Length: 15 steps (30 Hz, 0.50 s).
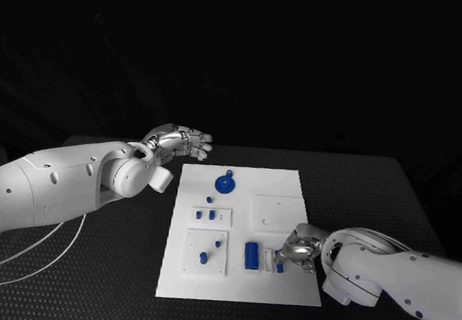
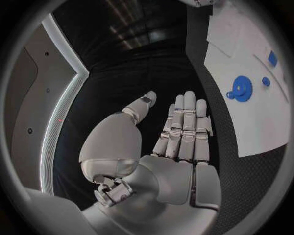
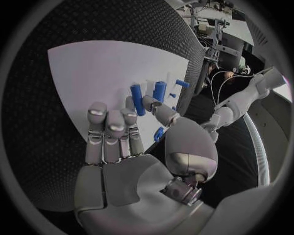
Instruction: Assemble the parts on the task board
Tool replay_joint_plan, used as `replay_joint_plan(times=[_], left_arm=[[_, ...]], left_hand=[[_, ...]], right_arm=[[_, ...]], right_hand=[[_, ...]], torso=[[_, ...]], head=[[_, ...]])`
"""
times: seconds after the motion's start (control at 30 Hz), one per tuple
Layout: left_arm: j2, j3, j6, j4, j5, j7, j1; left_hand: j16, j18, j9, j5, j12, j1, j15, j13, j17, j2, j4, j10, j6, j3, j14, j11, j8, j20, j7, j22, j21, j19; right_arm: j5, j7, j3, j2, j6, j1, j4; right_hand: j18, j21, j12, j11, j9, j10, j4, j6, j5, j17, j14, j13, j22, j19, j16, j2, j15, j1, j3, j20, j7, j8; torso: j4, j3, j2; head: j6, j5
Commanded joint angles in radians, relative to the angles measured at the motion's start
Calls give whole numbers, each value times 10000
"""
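dim overall | task board (image 1: 283, 189) brightly lit | wrist views fisheye-bent | surroundings black

The head view looks forward and down at a slant onto the black tabletop (image 1: 362, 181), taking in the whole white task board (image 1: 282, 204) and both arms from a moderate distance. The left wrist view sits close behind the left hand (image 2: 178, 147) and faces past it toward the board's edge, where a blue gear-shaped part (image 2: 242, 89) lies. The right wrist view sits close behind the right hand (image 3: 122, 147), facing across the board. All three share the board.
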Motion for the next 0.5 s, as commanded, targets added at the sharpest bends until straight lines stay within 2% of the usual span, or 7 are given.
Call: replay_joint_plan(times=[0.03,0.5], left_arm=[[12,6,166,35,-26,72,6],[17,6,200,38,-27,59,7]], left_hand=[[-52,90,-10,-7,25,-87,10,-15,11,-7,53,-76,-84,18,37,-12,46,32,8,16,-48,13],[-65,89,-11,-9,24,-89,11,-17,27,-11,58,-77,-86,14,37,-11,47,33,8,24,-56,14]], right_arm=[[261,116,2,93,-71,-9,-13],[293,75,1,500,190,-12,-349]], right_hand=[[263,38,-6,-48,135,140,6,77,-68,-12,57,17,11,66,6,305,-10,212,-71,-17,1,33],[263,29,-12,-53,135,131,10,71,-165,-21,54,26,-1,71,-1,304,-29,142,-120,-30,-3,21]], torso=[[6,-3,2],[8,-5,3]], head=[[-19,18],[-43,56]])
